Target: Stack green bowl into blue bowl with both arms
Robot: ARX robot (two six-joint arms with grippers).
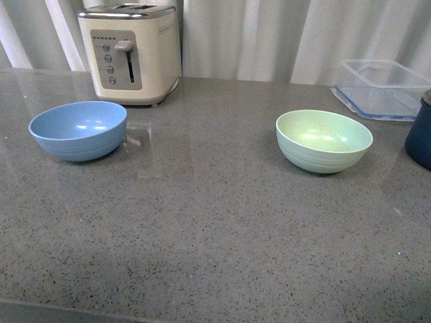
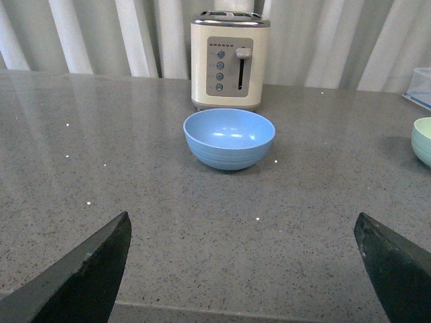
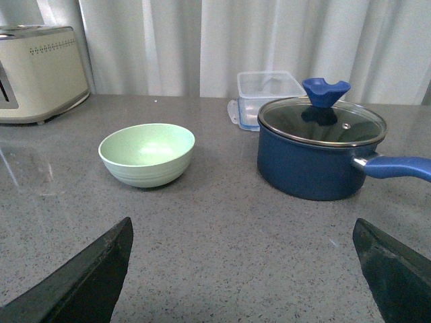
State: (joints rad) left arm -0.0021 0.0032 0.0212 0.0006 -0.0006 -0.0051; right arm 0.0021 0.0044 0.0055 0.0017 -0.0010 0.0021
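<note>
The blue bowl [image 1: 79, 130] stands upright and empty on the left of the grey counter, in front of the toaster. It also shows in the left wrist view [image 2: 229, 138]. The green bowl [image 1: 324, 140] stands upright and empty on the right. It shows in the right wrist view [image 3: 147, 154] and at the edge of the left wrist view [image 2: 423, 140]. My left gripper [image 2: 242, 225] is open and empty, well short of the blue bowl. My right gripper [image 3: 242, 225] is open and empty, well short of the green bowl. Neither arm shows in the front view.
A cream toaster [image 1: 130, 52] stands behind the blue bowl. A clear plastic container [image 1: 382, 87] sits at the back right. A dark navy pot with a glass lid [image 3: 320, 149] stands right of the green bowl. The counter's front edge [image 2: 236, 313] lies below my left gripper.
</note>
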